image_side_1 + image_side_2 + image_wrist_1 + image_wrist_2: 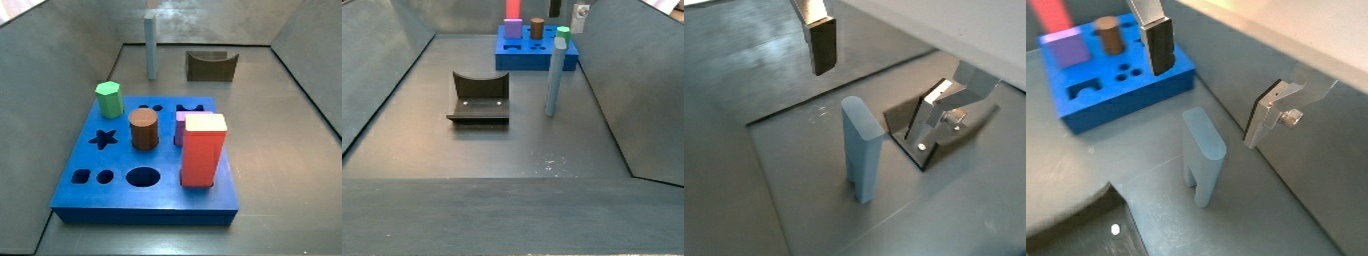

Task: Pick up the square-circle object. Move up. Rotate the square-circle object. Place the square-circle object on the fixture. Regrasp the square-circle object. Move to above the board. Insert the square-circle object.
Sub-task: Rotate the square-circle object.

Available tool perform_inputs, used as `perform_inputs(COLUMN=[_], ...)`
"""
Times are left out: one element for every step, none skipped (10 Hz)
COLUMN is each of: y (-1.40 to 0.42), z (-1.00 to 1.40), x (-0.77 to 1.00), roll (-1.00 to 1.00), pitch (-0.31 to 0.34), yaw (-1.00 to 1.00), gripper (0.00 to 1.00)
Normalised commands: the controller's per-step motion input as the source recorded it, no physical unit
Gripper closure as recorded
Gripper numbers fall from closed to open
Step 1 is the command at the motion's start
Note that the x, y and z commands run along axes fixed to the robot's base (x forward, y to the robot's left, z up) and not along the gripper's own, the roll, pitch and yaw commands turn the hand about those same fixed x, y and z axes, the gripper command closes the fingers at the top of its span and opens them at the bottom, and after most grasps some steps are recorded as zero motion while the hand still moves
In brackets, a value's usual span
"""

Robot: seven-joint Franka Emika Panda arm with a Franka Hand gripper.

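The square-circle object (862,150) (1204,168) is a slim grey-blue peg standing upright on the grey floor. In both side views the peg (150,50) (553,78) stands beside the fixture, close to a wall. My gripper (871,115) (1205,107) hangs open above the peg, one finger on each side of its top, neither touching it. The dark fixture (210,66) (478,98) with its U-shaped notch sits on the floor apart from the peg. The blue board (80,195) (523,60) (1120,100) lies flat.
The board carries a red block (203,150), a brown cylinder (144,130), a green hexagonal peg (108,99) and a purple block (185,124). Grey walls enclose the floor on all sides.
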Motion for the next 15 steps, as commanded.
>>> perform_inputs(y=[0.0,0.0,0.0,0.0,0.0,0.0,0.0,0.0,0.0,0.0,0.0,0.0,0.0,0.0,0.0], z=[-0.01,-0.01,-0.01,-0.01,-0.01,-0.01,-0.01,-0.01,-0.01,-0.01,-0.01,-0.01,-0.01,-0.01,-0.01], x=[0.02,0.02,0.02,0.02,0.02,0.02,0.02,0.02,0.02,0.02,0.02,0.02,0.02,0.02,0.02], roll=[-0.02,-0.03,-0.03,-0.03,-0.03,-0.03,-0.04,-0.04,-0.04,-0.05,-0.05,-0.06,-0.07,-0.08,-0.1], pitch=[0.013,0.013,0.014,0.015,0.017,0.017,0.019,0.02,0.023,0.024,0.028,0.031,0.036,0.04,0.05], yaw=[1.0,1.0,1.0,1.0,1.0,1.0,1.0,1.0,1.0,1.0,1.0,1.0,1.0,1.0,1.0], gripper=[0.0,0.0,0.0,0.0,0.0,0.0,0.0,0.0,0.0,0.0,0.0,0.0,0.0,0.0,0.0])
